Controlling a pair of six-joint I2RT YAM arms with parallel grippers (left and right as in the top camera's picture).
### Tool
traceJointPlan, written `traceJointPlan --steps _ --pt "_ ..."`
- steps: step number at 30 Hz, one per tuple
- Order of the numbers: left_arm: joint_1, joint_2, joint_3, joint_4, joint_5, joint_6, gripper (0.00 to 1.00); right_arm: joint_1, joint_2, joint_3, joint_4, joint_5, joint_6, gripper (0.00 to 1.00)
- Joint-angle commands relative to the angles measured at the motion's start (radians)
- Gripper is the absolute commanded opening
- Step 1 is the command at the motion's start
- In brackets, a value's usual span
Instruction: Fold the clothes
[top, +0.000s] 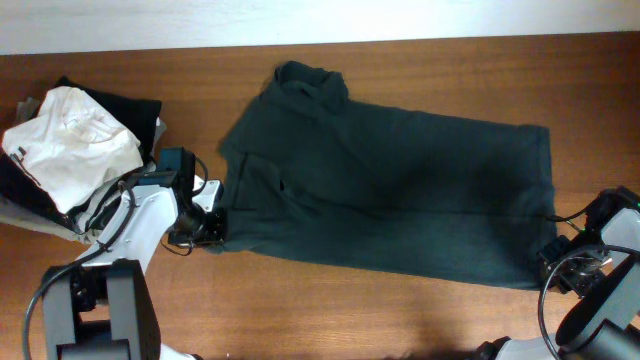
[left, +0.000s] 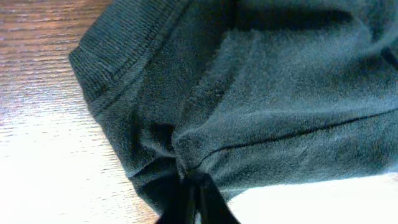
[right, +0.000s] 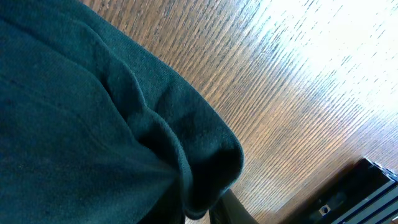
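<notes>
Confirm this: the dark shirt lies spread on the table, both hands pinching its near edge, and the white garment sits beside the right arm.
No: the white garment sits beside the left arm, not the right; the overhead view shows it. The rest holds.

No text, label, brand or number can be read in any view. The shirt (top: 400, 190) shows only plain dark cloth. A black part (right: 348, 196) at the lower right of the right wrist view bears a few small pale marks, too blurred to read
</notes>
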Motion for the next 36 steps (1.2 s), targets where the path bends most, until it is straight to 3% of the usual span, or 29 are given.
traceJointPlan --steps 1,4,19,20,21,23,26,28,31,36 --pt "0.008 0.003 0.003 -0.026 -0.055 0.008 0.00 -0.005 0.002 0.016 0.000 0.020 0.013 0.17" --pt "0.038 0.003 0.066 -0.087 -0.188 -0.045 0.00 -0.005 0.002 0.016 0.000 0.028 0.013 0.17" --pt "0.066 0.003 0.152 -0.027 -0.187 -0.048 0.01 -0.005 0.002 0.016 -0.020 0.028 0.013 0.17" --pt "0.066 0.003 0.152 -0.027 -0.187 -0.048 0.01 -0.005 0.002 0.016 -0.025 0.016 0.013 0.19" --pt "0.066 0.003 0.152 -0.028 -0.187 -0.048 0.01 -0.005 0.002 0.016 -0.032 0.003 0.011 0.30" --pt "0.066 0.003 0.152 -0.028 -0.187 -0.048 0.01 -0.005 0.002 0.016 -0.035 -0.021 0.005 0.39" --pt "0.066 0.003 0.152 -0.028 -0.187 -0.048 0.01 -0.005 0.002 0.016 -0.058 -0.031 0.002 0.40" --pt "0.066 0.003 0.152 -0.028 -0.186 -0.049 0.01 -0.004 0.002 0.014 -0.070 -0.113 -0.021 0.47" --pt "0.066 0.003 0.152 -0.028 -0.184 -0.049 0.01 -0.005 0.002 0.008 -0.072 -0.158 -0.074 0.49" --pt "0.066 0.003 0.152 -0.027 -0.184 -0.048 0.01 -0.005 0.002 -0.073 0.014 -0.158 -0.074 0.53"
